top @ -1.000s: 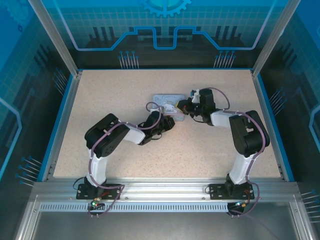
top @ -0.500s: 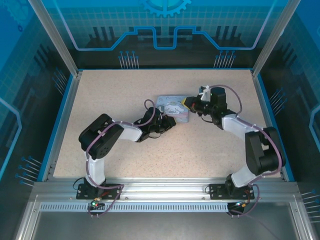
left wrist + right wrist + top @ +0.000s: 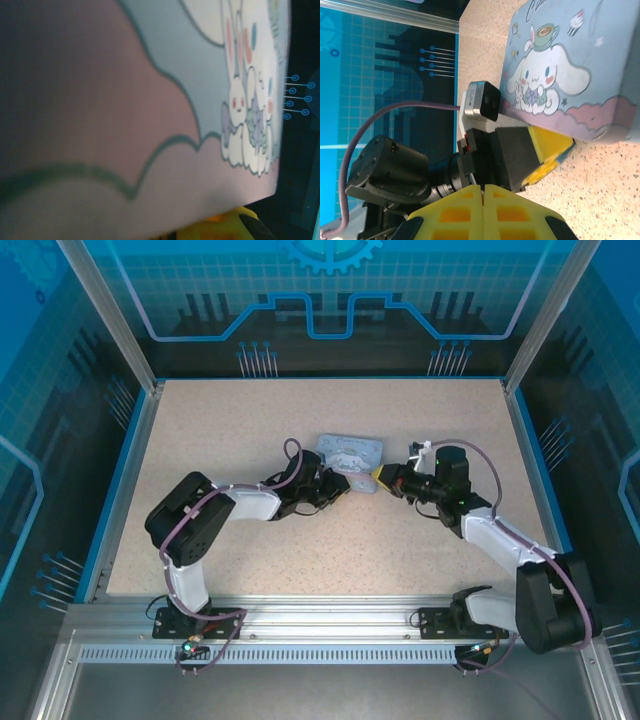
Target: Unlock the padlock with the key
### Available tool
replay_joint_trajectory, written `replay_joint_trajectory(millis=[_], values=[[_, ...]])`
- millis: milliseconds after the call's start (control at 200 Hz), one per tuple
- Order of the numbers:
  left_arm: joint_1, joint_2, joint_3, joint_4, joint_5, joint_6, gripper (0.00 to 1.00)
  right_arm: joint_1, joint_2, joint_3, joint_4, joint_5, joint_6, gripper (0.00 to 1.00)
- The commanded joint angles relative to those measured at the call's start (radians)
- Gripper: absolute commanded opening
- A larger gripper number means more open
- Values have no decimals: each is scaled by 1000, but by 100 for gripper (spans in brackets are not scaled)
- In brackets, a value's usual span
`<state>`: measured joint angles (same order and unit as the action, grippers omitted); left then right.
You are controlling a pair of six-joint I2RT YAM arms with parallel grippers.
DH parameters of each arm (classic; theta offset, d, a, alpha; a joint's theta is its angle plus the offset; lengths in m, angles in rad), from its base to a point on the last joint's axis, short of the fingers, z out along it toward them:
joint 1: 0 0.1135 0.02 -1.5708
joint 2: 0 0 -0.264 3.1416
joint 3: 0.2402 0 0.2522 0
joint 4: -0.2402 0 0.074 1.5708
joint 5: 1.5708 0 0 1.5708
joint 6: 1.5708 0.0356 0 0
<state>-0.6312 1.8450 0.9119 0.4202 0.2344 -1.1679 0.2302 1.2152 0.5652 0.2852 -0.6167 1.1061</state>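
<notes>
On the table (image 3: 200,440), tin (image 3: 350,452) shifted right; right gripper (image 3: 378,478) withdrew, shut.

Both arms pair glossy black joint housings with white link shells. A mauve cable (image 3: 182,550) loops along the left arm (image 3: 245,505), another along the right arm (image 3: 495,535). Black base plates (image 3: 195,621) are bolted at seven and five o'clock. The right gripper (image 3: 482,187) has yellow, pocketed fingers. The left gripper (image 3: 340,489) carries a black-and-silver camera (image 3: 482,101).

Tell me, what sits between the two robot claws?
The tin, in the top view: its near corner lies between the left gripper, clamped on its edge, and the shut right gripper.
</notes>
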Motion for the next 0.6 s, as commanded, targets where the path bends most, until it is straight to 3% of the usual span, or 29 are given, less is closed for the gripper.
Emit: replay_joint_trajectory(millis=[0, 455, 595], values=[[-8, -57, 42, -42, 35, -25, 0, 18, 3, -41, 13, 14, 20, 0], [-19, -137, 12, 55, 100, -99, 0, 20, 102, -19, 132, 71, 49, 0], [-25, -160, 0, 75, 70, -121, 0, 15, 102, -16, 164, 68, 78, 0]])
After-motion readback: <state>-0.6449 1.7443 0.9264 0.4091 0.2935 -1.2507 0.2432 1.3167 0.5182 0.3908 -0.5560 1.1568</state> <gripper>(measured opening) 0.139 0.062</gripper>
